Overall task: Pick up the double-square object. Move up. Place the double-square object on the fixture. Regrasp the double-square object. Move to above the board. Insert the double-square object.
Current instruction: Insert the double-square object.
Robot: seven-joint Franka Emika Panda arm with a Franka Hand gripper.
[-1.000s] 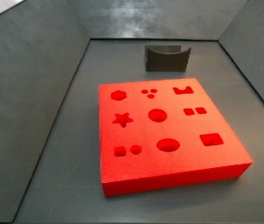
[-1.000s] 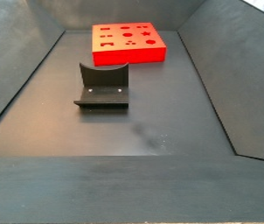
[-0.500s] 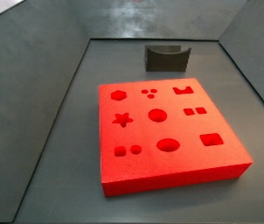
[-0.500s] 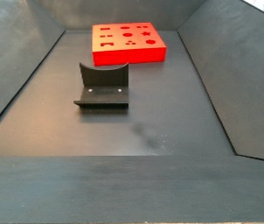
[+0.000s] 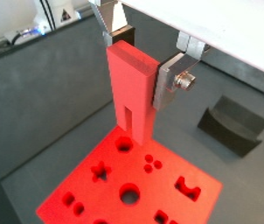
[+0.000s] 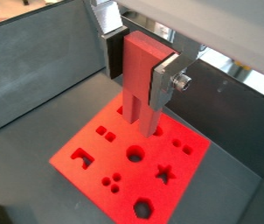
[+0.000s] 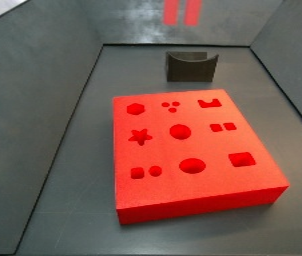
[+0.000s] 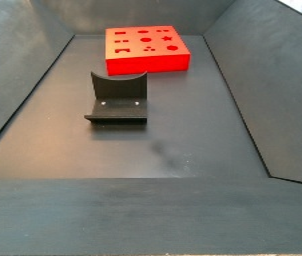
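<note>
Dark grey floor (image 8: 181, 140), sloped grey walls (image 8: 20, 60) (matte), even light

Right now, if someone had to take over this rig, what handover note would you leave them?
Gripper: shut on the red piece, which hangs upright between the fingers, high above the board.
In a side view only the piece's lower end shows at the top edge, up over the far end of the bin.
Board: flat on the floor, recesses open.
Fixture: bare, beyond the board.
Done, as far as the frames tell: pickup and lift; the fixture step and regrasp cannot be confirmed.
Left: line up over the board's matching recess, lower, insert, release.
</note>
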